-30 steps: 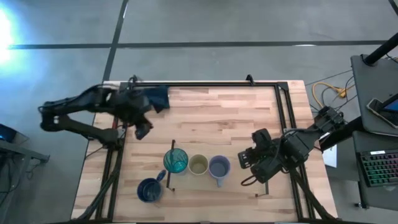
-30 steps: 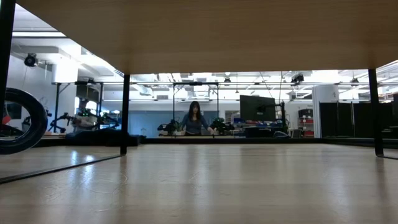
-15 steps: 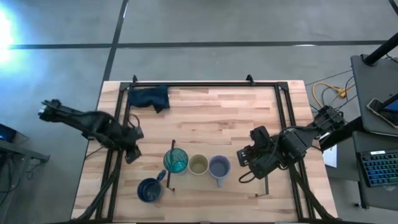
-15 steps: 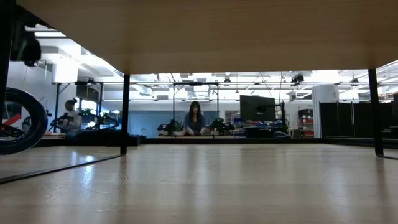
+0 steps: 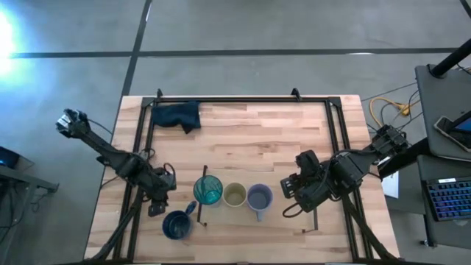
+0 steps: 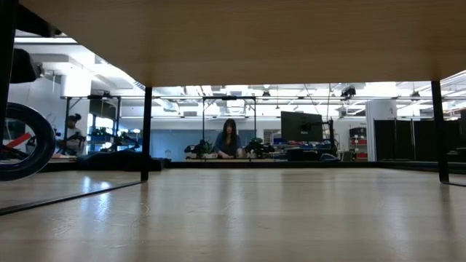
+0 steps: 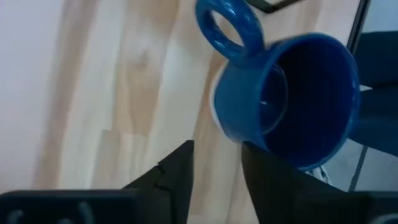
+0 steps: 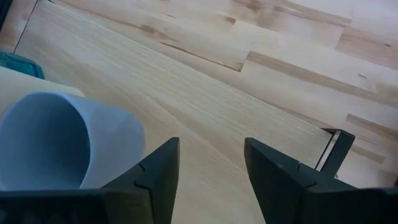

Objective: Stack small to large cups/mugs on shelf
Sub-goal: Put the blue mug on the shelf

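The teal tumbler (image 5: 208,191), the olive-tan cup (image 5: 235,195) and the lavender-grey mug (image 5: 259,198) stand upright in a row near the table's near edge, between the shelf's black rails (image 5: 202,195). The dark blue mug (image 5: 176,224) stands upright to the left of the left rail. My left gripper (image 5: 156,203) is open just to the far left of the blue mug (image 7: 286,99), whose handle (image 7: 230,28) shows in the left wrist view. My right gripper (image 5: 288,188) is open just to the right of the lavender mug (image 8: 68,146).
A dark blue cloth (image 5: 176,115) lies at the table's far left corner. Black frame rails run along the table's left (image 5: 140,169) and right (image 5: 335,140) sides. The low view shows a board's underside (image 6: 233,36) and a person far off in the room (image 6: 228,140).
My left gripper has swung from beside the dark blue cloth toward the table's near edge and now stands next to the dark blue mug. The cups and mugs have stayed where they were.
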You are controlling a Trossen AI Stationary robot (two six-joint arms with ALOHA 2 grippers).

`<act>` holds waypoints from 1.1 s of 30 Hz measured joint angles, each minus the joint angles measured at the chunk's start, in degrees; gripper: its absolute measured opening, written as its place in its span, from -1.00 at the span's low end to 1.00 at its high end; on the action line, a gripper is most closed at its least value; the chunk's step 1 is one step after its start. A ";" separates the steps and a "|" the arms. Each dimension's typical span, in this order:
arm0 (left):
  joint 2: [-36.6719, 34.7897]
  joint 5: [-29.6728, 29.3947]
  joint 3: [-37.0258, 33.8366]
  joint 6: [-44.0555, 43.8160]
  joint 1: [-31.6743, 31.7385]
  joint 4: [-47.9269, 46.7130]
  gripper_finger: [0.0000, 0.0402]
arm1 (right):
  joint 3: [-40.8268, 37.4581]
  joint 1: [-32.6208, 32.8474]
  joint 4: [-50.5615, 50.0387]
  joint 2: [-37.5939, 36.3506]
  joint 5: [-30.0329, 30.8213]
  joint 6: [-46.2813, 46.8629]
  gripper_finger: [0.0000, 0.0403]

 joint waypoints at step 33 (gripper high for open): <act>13.79 -2.72 -1.57 -5.76 -4.85 12.13 -0.04 | -0.03 -0.07 0.00 0.02 -3.02 -1.53 -0.14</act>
